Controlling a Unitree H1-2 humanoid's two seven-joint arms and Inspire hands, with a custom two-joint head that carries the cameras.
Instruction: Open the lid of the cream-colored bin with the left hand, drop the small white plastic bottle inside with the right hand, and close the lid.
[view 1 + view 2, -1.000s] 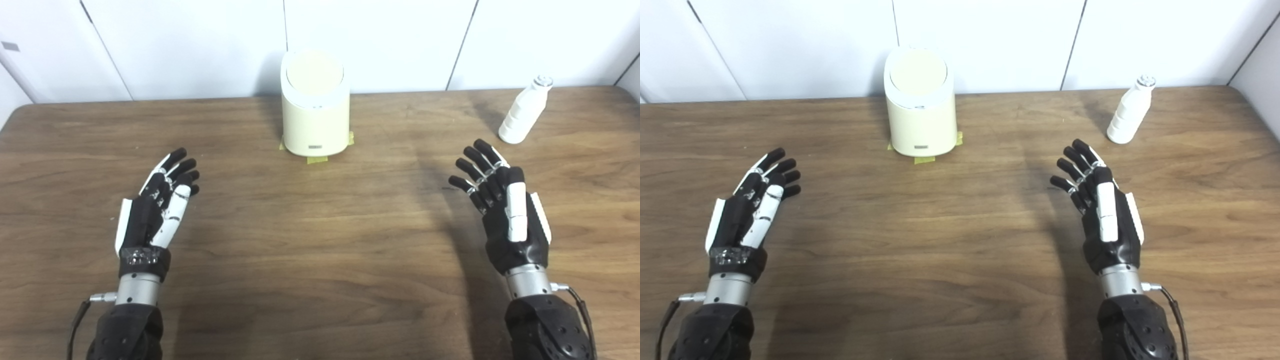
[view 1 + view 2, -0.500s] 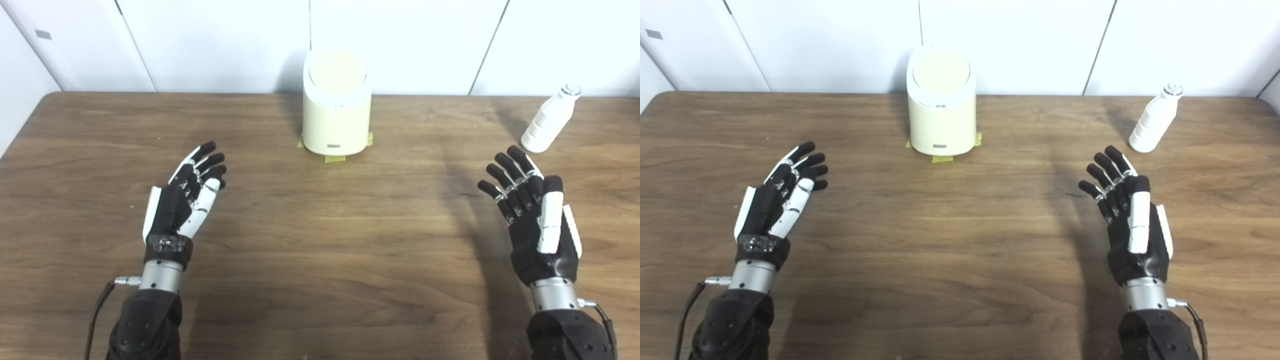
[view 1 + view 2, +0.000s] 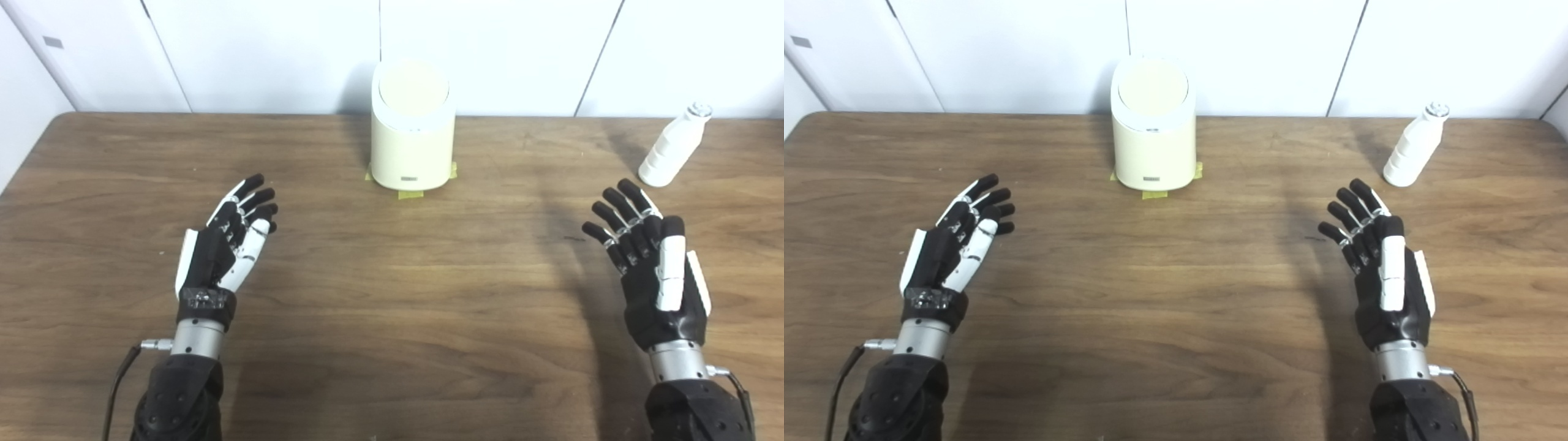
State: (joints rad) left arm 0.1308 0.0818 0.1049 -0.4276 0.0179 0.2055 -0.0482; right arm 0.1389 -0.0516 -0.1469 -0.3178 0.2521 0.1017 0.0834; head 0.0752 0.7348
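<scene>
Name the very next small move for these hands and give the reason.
Probably the left hand should reach forward and rightward to the lid of the cream-colored bin. The lid looks shut, both hands are open and empty above the table, and the small white plastic bottle stands upright ahead of the right hand; it cannot go in until the lid is open.

Place: lab/test room, prob.
Evidence: bare wood surface (image 3: 392, 306); plain white wall panels (image 3: 275, 55) at 12 o'clock; tape markers (image 3: 410, 195) under bin (image 3: 412, 147).
</scene>
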